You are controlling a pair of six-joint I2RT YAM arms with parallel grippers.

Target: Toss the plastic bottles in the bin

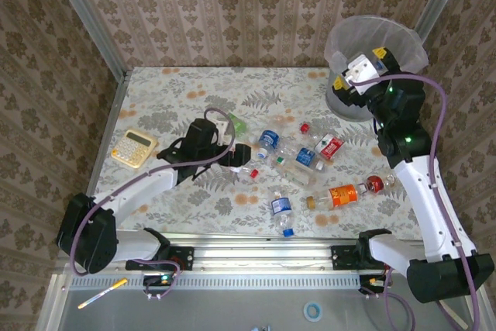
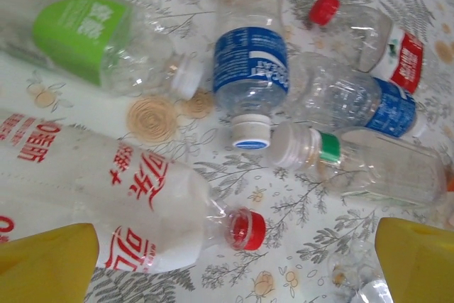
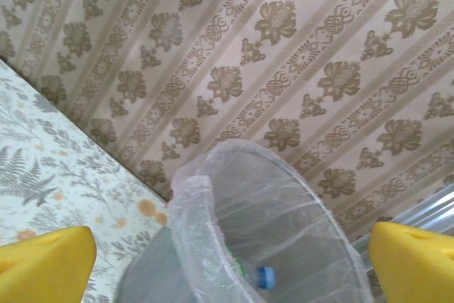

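Observation:
Several plastic bottles lie scattered mid-table: a green-labelled one [image 1: 236, 123], blue-labelled ones [image 1: 268, 141] [image 1: 281, 211] and an orange one [image 1: 341, 194]. My left gripper [image 1: 236, 156] [image 2: 237, 267] is open and low over them. Its yellow fingers [image 2: 46, 264] stand either side of a white bottle with red lettering and a red cap [image 2: 142, 204], without touching it. The grey bin [image 1: 403, 40] with its translucent liner stands at the far right corner. My right gripper [image 1: 363, 69] [image 3: 230, 264] hangs open and empty over the bin [image 3: 284, 196]. A blue-capped bottle [image 3: 264, 277] lies inside.
A yellow calculator [image 1: 133, 147] sits at the table's left side. Patterned walls close in the back and both sides. Bare floral tabletop lies behind the bottles. In the left wrist view more bottles crowd ahead: one with a blue label [image 2: 250, 62], one with a green band [image 2: 362, 164].

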